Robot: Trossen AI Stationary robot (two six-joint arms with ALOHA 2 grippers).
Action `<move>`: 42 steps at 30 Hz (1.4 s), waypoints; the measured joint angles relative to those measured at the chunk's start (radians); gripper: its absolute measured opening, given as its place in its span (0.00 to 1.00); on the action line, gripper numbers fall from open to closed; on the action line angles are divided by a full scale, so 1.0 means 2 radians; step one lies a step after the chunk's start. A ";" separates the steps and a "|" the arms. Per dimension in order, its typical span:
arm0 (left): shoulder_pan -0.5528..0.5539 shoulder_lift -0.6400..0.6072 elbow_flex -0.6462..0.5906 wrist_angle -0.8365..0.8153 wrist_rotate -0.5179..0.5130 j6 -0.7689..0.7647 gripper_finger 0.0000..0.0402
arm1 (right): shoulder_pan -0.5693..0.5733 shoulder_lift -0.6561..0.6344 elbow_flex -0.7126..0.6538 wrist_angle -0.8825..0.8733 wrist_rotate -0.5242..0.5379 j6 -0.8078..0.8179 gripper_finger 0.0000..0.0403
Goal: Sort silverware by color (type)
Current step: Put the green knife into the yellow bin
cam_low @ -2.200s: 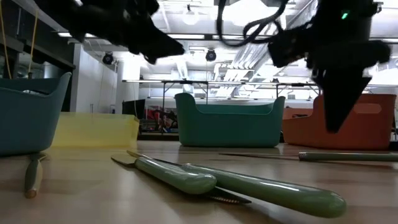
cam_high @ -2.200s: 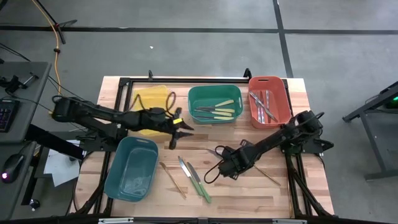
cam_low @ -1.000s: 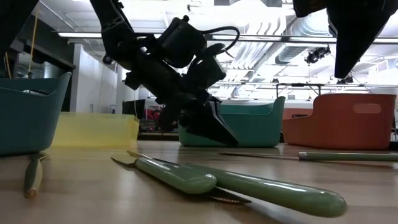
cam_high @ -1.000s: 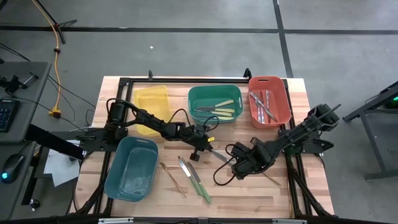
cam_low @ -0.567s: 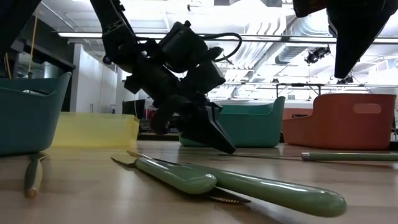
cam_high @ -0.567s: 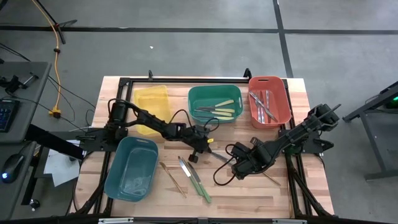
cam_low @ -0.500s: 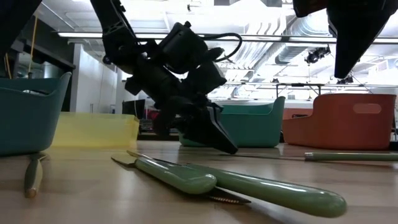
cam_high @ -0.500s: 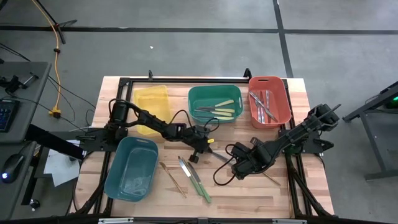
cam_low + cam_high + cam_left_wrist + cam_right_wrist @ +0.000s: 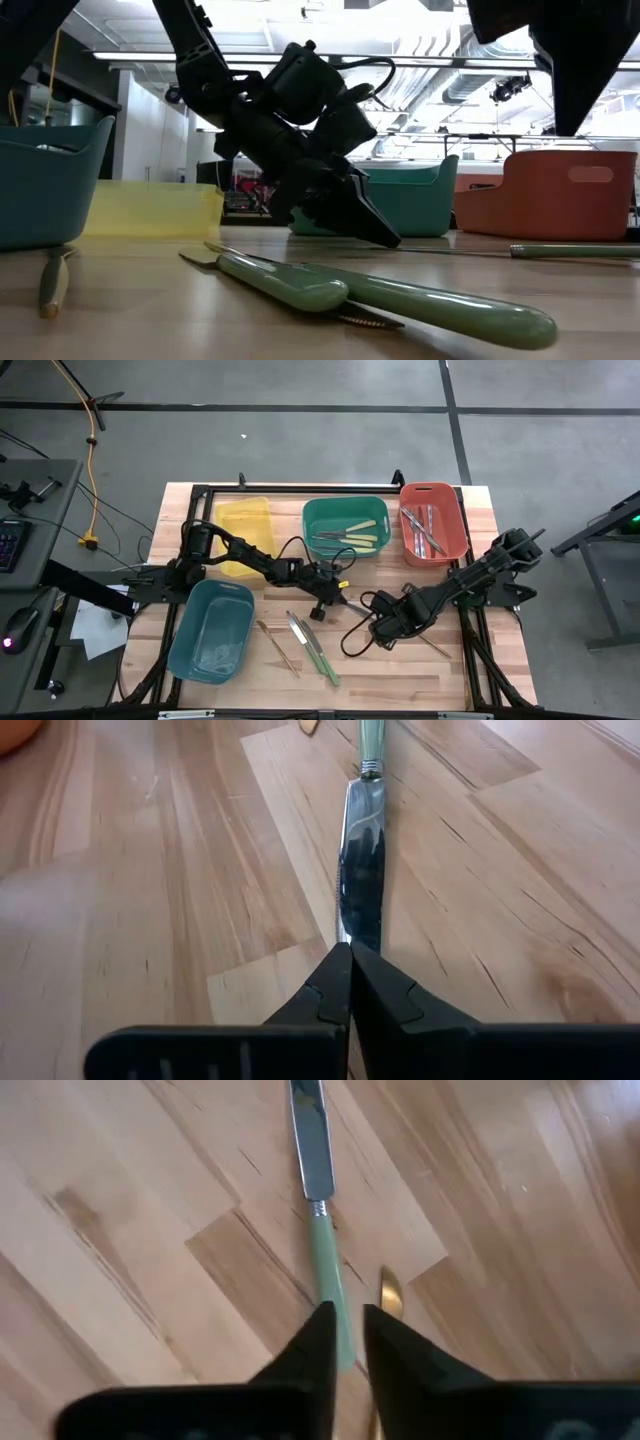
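Both grippers at one green-handled steel table knife (image 9: pixel 361 870)

Left gripper (image 9: pixel 350 952) clenched, tips on the blade; right gripper (image 9: pixel 342 1320), jaws slightly parted, hovers over the handle.

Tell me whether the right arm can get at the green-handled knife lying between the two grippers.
Probably yes. The right gripper already hovers over the green-handled knife at its handle, fingers slightly apart. The left gripper, shut, sits at the blade tip, away from the handle.
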 joint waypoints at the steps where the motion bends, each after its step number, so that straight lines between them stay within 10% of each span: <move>1: 0.000 0.000 0.000 0.000 0.000 -0.002 0.00 | -0.001 0.003 0.000 -0.002 -0.004 -0.007 0.13; 9: 0.000 0.000 -0.001 0.000 0.006 -0.003 0.00 | -0.004 0.032 -0.032 0.022 -0.055 -0.075 0.47; 16: 0.000 0.000 -0.001 0.000 0.006 -0.003 0.00 | 0.002 0.033 -0.137 0.143 -0.081 -0.067 0.56; 24: 0.001 0.000 -0.002 0.002 0.007 -0.009 0.00 | 0.018 0.030 -0.168 0.190 -0.060 -0.062 0.47; 33: 0.001 0.000 -0.002 0.003 0.007 -0.012 0.00 | 0.018 0.029 -0.191 0.231 -0.072 -0.059 0.13; 42: 0.001 -0.001 -0.003 0.007 0.007 -0.012 0.00 | 0.017 0.030 -0.192 0.228 -0.078 -0.040 0.13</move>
